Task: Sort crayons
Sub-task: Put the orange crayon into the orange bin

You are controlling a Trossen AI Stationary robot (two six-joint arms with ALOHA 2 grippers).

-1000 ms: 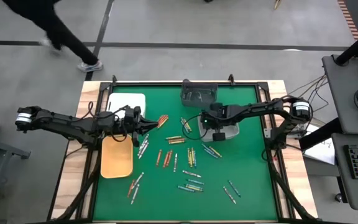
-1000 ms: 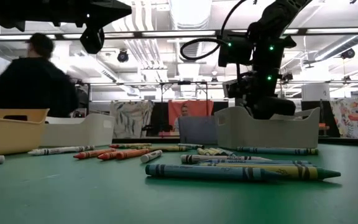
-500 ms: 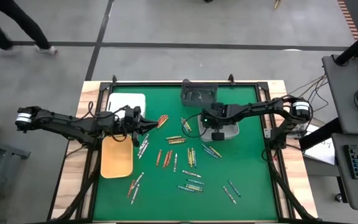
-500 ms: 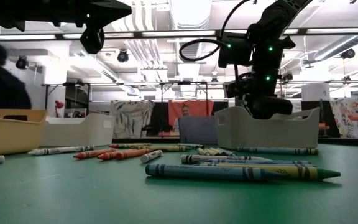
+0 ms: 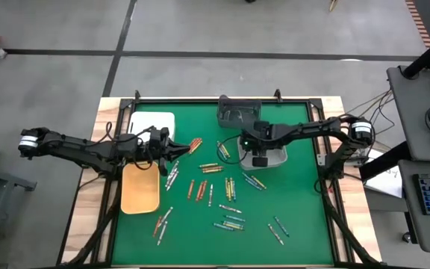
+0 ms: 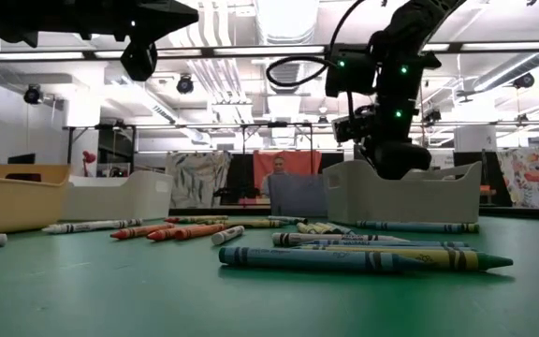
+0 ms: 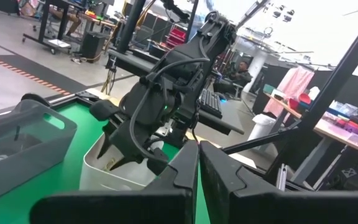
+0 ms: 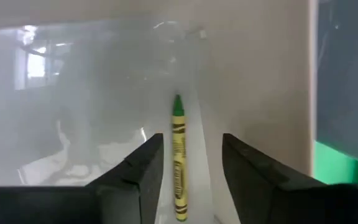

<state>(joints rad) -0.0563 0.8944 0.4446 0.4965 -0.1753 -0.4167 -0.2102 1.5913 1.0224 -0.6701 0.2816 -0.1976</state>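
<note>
Several crayons (image 5: 228, 188) lie scattered flat on the green mat (image 5: 304, 224); the low view shows them close up (image 6: 344, 258). My right gripper (image 5: 260, 155) points down into a white bin (image 5: 278, 158) at the mat's far right. It is open (image 8: 192, 142). A green-and-yellow crayon (image 8: 178, 155) shows inside the bin between its fingers, apart from both. My left gripper (image 5: 167, 143) hangs level above the mat's left side, shut (image 7: 197, 152) on nothing.
A yellow tray (image 5: 139, 188) sits at the mat's left edge, with a white tray (image 5: 152, 121) beyond it. A dark see-through bin (image 5: 238, 112) stands at the far middle. In the low view the white bin's wall (image 6: 419, 192) hides my right fingertips.
My right gripper has rolled a little at the wrist while staying over the white bin. Beyond the table's far left, a person has walked almost out of view.
</note>
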